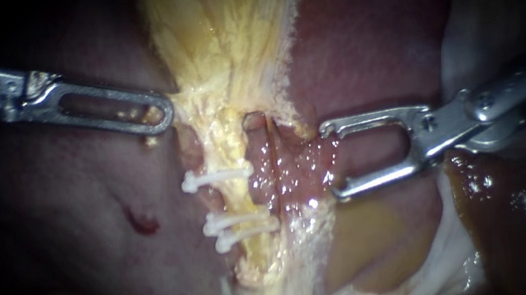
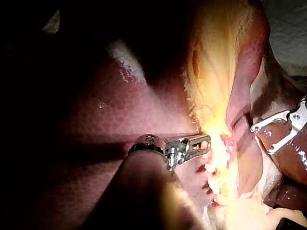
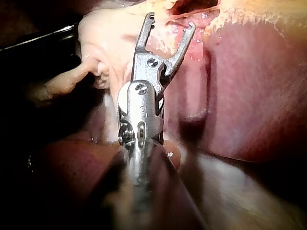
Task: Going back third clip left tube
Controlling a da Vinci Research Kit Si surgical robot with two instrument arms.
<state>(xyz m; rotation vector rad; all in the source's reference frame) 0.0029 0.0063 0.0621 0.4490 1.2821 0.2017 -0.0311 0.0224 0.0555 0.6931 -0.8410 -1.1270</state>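
Three white plastic clips [image 1: 218, 176] cross the glistening yellow left tube [image 1: 240, 197]. The right instrument's [image 1: 330, 161] steel jaws gape wide; the left instrument's [image 1: 161, 114] slotted jaws seem pressed together.

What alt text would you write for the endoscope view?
Three white clips cross a yellowish tube. The right instrument, open, sits beside the tube, holding nothing; the left instrument touches tissue above the clips.
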